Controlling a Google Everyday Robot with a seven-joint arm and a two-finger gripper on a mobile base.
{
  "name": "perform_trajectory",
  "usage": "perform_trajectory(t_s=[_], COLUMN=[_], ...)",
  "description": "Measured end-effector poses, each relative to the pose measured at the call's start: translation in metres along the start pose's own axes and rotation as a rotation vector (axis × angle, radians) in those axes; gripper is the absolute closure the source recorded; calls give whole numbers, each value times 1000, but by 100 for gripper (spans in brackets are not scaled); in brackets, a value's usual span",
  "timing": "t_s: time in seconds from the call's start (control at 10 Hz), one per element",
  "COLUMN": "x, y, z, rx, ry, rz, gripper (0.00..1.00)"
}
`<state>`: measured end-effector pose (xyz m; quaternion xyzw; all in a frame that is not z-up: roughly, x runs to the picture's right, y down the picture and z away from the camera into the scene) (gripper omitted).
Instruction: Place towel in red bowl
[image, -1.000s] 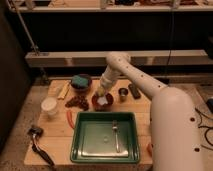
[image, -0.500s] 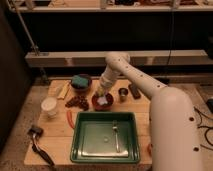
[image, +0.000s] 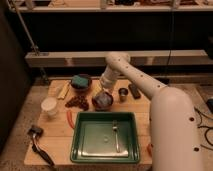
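Towel (image: 103, 99) is sitting bunched up in the red bowl (image: 96, 105), looking basically delivered.
Going left to right: teal sponge (image: 79, 80) is resting in its dark bowl, then the gripper (image: 105, 90) is hovering right over the towel, hardly moving from half a second ago; whether it's letting go, can't tell. Small metal cup (image: 122, 93) is standing just beside.

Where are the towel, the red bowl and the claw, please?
towel (image: 102, 99), camera view, wrinkled cloth top.
red bowl (image: 95, 105), camera view, left rim.
claw (image: 104, 90), camera view, tip just above the towel.
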<state>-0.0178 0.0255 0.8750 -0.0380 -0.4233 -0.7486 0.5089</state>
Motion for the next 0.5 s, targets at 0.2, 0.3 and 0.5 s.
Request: perform_trajectory(t_s=[0.2,0.3,0.5], x=[0,0,0], y=[0,0,1], z=[0,0,0], rx=[0,0,0], ry=[0,0,0], rz=[1,1,1], gripper=[20,20,20])
